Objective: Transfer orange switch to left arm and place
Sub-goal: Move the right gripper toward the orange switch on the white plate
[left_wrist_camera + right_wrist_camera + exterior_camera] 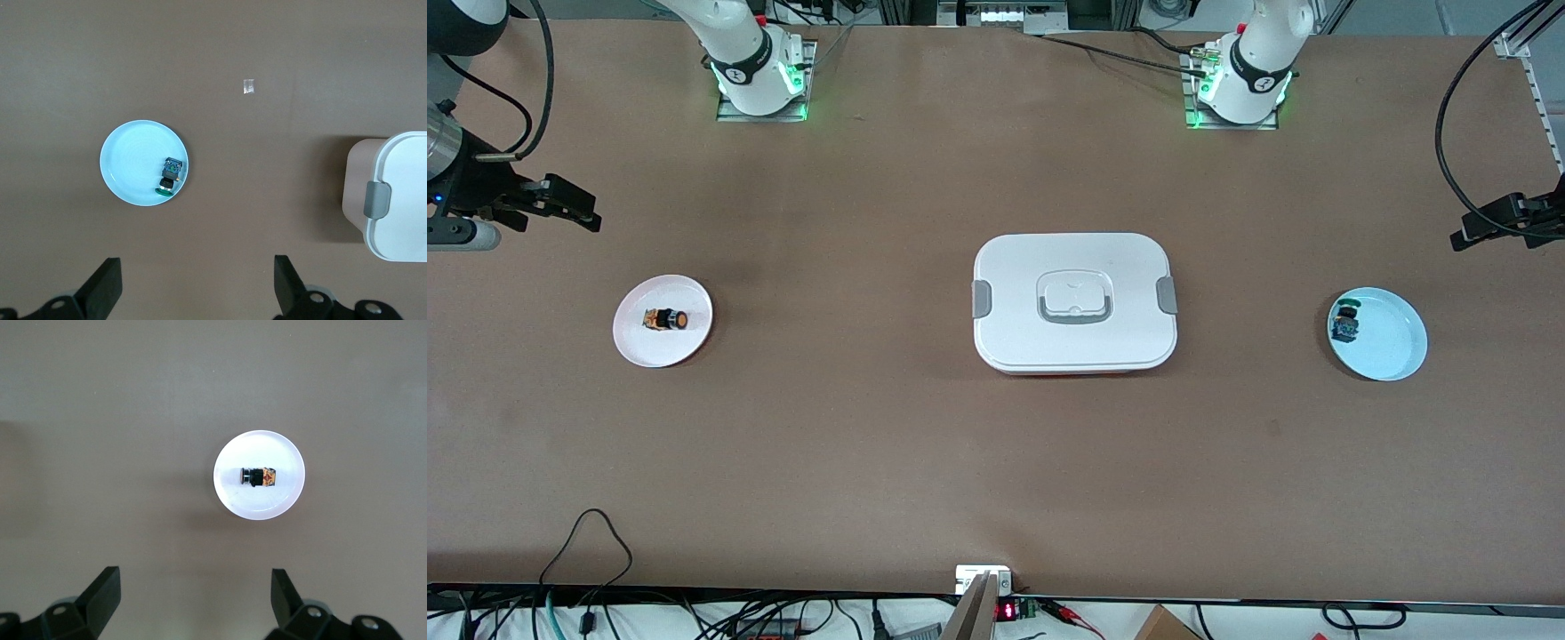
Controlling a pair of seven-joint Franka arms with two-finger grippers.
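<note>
**Both grippers up, jaws wide, nothing held**

Orange switch [665, 319] lies on its side on the white plate [694, 333], left-centre of the front view — toward the right arm's end of the table. White lidded box [1074, 302] sits mid-frame. Green-capped switch [1346, 324] rests in the light-blue plate [1396, 342], right of frame. Right gripper [569, 206] hangs at the left edge, left gripper [1485, 227] at the right edge — both spread fully, empty.

We see a brown table [871, 444]. At its middle sits the white box [1075, 302]. Toward the right arm's end lies a white plate [663, 321], and toward the left arm's end a pale blue plate [1387, 342], each well apart from the box. A small white scrap [249, 86] lies on the bare tabletop.
</note>
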